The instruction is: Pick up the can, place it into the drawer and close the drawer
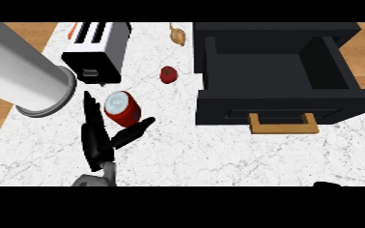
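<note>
Left hand (98, 137) beside the red can (122, 108) on the marble counter (214, 154), drawer (274, 75) open to the right.

No writing or brand can be read on the can; its silver top shows only a faint mark. The can stands on the counter between the hand's straight fingers at its left and the spread thumb at its lower right, close to both; the fingers are apart and not curled round it. The grey forearm comes in from the lower edge. A toaster (96, 50) sits just behind the can, a small tomato (168, 74) lies between toaster and drawer, and a brownish thing lies near the far edge. Bare counter lies between can and drawer. The black drawer is pulled out, its wooden handle (283, 124) facing the near side. Only a dark sliver of the right hand (329, 184) shows at the lower right; its fingers cannot be told.
</note>
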You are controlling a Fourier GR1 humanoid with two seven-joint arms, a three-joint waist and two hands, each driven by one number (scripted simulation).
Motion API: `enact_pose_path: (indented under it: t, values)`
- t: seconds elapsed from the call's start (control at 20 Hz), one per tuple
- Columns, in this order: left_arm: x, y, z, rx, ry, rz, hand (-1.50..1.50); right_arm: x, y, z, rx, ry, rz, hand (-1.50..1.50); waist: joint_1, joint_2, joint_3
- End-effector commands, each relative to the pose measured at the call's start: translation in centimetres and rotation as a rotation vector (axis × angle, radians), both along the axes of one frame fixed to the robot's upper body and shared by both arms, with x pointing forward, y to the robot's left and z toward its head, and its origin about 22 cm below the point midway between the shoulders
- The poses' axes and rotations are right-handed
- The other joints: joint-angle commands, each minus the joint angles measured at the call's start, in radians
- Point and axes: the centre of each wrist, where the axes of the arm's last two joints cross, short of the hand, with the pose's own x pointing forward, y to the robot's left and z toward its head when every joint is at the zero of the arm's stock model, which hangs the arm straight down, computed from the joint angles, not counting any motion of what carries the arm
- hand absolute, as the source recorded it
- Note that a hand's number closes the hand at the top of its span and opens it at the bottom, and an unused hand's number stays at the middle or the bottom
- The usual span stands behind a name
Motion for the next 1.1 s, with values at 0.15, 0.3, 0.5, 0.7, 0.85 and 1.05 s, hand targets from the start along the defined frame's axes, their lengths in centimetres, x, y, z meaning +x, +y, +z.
enact_pose_path:
  t: [0.15,0.3,0.5,0.7,0.85,1.05]
  values:
    - [-0.2,1.1,-4.3,-0.034,0.03,0.034,-1.5,0.2,-0.6,0.8,0.002,-0.003,-0.005,-1.5,0.001,0.001,0.0]
    - [-1.0,3.7,-5.5,-0.031,0.03,0.023,-1.5,-0.1,-1.6,0.5,-0.001,-0.024,-0.003,-1.5,0.002,0.0,0.0]
    - [1.9,2.7,-7.3,-0.059,0.05,0.026,-1.5,0.4,-0.4,2.0,0.007,-0.008,0.0,-1.5,-0.001,0.001,0.0]
    - [2.2,2.8,-8.4,-0.056,0.06,0.062,-1.5,-1.3,-1.3,0.6,-0.016,-0.012,-0.01,-1.5,-0.003,0.001,0.0]
    - [1.4,4.6,-9.2,-0.081,0.06,0.065,-1.5,-0.9,-1.6,1.8,-0.021,-0.005,-0.004,-1.5,0.0,0.0,0.0]
    - [2.5,4.2,-9.4,-0.071,0.056,0.063,-1.5,-0.8,-1.5,0.0,-0.019,-0.004,-0.007,-1.5,0.0,0.0,0.0]
